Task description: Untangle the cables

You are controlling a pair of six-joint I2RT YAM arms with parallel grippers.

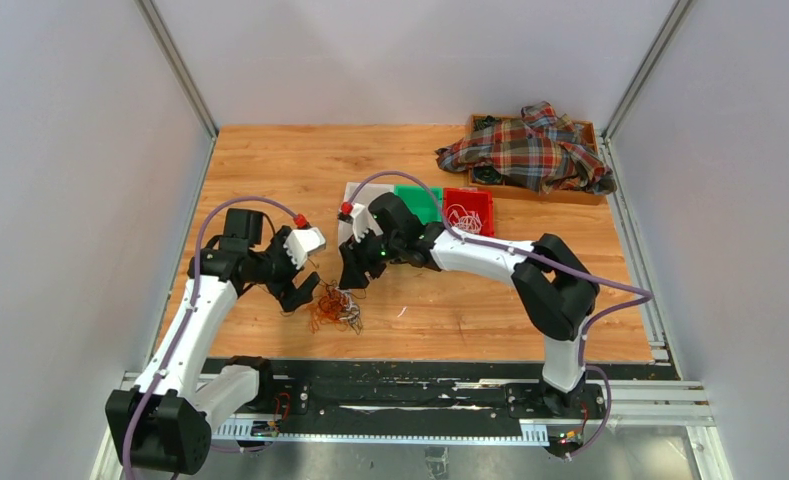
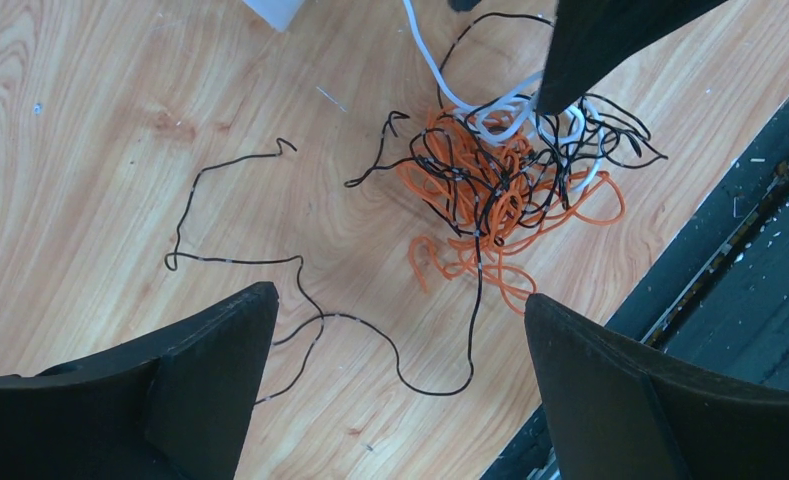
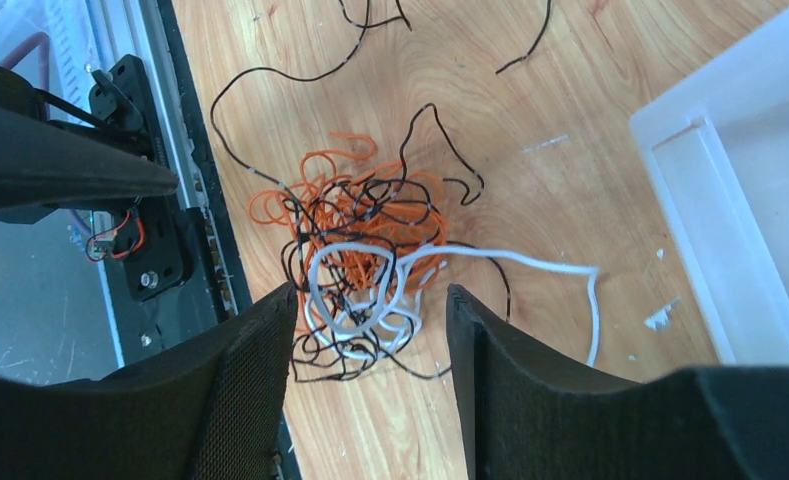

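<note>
Right now both grippers hang over the near strip of the light wooden tabletop (image 1: 270,170), and the room there is tight. The tangle of thin orange, black and white cables (image 1: 335,310) lies just beside the black metal rail (image 1: 410,385) that runs along the table's near edge, and its outermost black loops come close to that edge. My left gripper (image 2: 400,297) has its jaws spread wide with bare wood between them. The tangle (image 2: 490,190) sits ahead of the jaws, nearer the rail-side finger, and a loose black strand (image 2: 230,260) wanders out from it, crosses the gap between the two fingertips and passes close to the far-side finger. My right gripper (image 3: 370,292) stands over the heap with its jaws parted and nothing pinched. The white loops of the tangle (image 3: 360,230) lie right in the gap, and I cannot tell whether the pads touch them. On the outer side of one right jaw the rail is close. On the outer side of the other there is open wood, then the white plastic bin (image 3: 720,80), well clear of the heap. The tangle itself is a dense orange core laced through with black wire. White loops lie on top, and one long white strand (image 3: 530,262) trails out past the bin-side jaw and bends back at its end.
</note>
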